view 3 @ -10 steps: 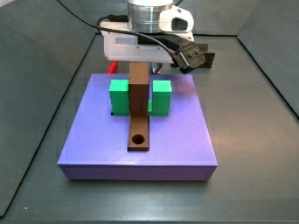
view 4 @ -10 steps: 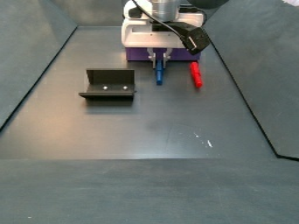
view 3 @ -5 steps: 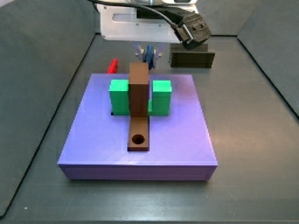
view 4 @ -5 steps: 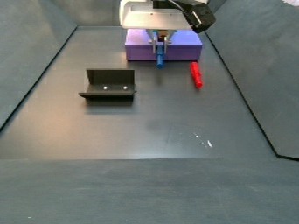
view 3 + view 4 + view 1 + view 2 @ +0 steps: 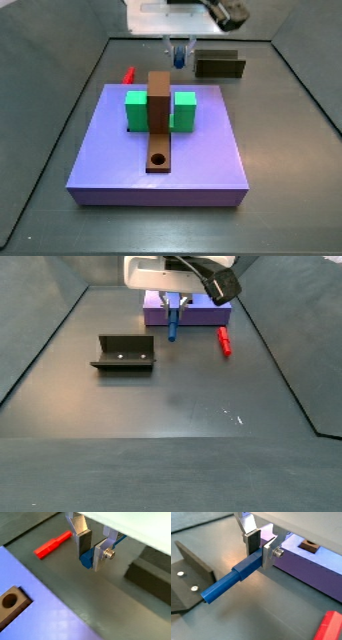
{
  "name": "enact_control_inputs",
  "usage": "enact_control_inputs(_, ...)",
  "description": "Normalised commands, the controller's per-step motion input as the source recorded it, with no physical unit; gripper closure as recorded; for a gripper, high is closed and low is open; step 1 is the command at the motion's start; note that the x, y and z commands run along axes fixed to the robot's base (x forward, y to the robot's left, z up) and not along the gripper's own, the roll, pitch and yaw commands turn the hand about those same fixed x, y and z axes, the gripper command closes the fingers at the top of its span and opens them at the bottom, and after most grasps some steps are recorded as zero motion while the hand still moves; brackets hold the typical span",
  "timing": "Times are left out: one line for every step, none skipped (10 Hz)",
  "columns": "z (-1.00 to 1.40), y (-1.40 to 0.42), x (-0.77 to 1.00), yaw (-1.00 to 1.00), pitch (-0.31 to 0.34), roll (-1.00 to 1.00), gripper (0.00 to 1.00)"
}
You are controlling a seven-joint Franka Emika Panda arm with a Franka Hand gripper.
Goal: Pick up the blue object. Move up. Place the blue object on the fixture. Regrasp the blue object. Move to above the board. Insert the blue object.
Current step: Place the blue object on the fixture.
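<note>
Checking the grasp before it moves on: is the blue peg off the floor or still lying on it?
Off the floor: the gripper is shut on the blue peg.

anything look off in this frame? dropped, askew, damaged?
Nothing stands out. The gripper is raised off the floor, shut on the blue object, which hangs from its fingers. The red peg lies on the floor beside the board; the fixture stands bare and upright.
</note>
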Motion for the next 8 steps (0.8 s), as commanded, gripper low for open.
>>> enact_control_inputs(0.18,0.43,0.22,0.00,-0.317,-1.00,1.00)
enact_control_inputs(0.20,0.45,0.25,0.00,-0.249,-1.00,1.00)
enact_control_inputs(0.21,0.41,0.36,0.00,-0.129,-1.00,1.00)
enact_control_inputs(0.22,0.34,0.44,0.00,0.000,-1.00,1.00)
enact_control_inputs(0.23,0.29,0.51,0.00,0.000,-1.00,1.00)
enact_control_inputs(0.22,0.23,0.57,0.00,0.000,-1.00,1.00)
enact_control_inputs(0.14,0.12,0.63,0.00,0.000,-1.00,1.00)
enact_control_inputs(0.06,0.05,0.65,0.00,0.000,-1.00,1.00)
